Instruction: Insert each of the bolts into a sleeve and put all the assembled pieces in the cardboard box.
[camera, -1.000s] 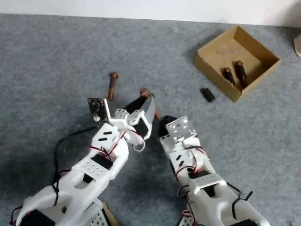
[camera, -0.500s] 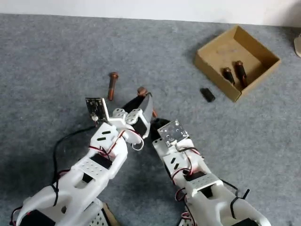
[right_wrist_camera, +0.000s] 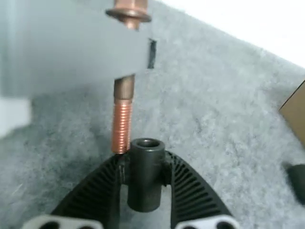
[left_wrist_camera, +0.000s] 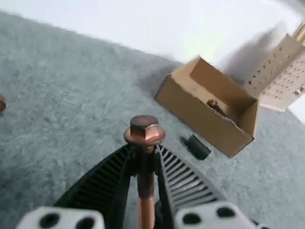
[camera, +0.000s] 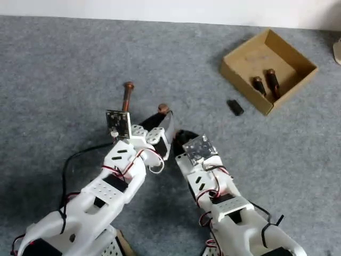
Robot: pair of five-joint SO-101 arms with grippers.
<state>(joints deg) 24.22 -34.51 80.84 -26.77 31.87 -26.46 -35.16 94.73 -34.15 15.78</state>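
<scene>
Left gripper (left_wrist_camera: 145, 160) clamps stiff bolt (left_wrist_camera: 144, 133) mid-shank; right gripper (right_wrist_camera: 144, 161) clamps rigid sleeve (right_wrist_camera: 146, 179); we judge both slippery, grip firmly.

Seen from high, the left gripper (camera: 163, 118) covered its bolt (camera: 163, 109) but for the head, and the right wrist (camera: 198, 148) hid its sleeve (right_wrist_camera: 145, 174). In the left wrist view the bolt's shank ran off the edge. In the right wrist view a blurred grey slab (right_wrist_camera: 71, 47) masked the mid-shank; the edge cut the box (right_wrist_camera: 294, 109) and a loose sleeve (right_wrist_camera: 298, 187).
</scene>
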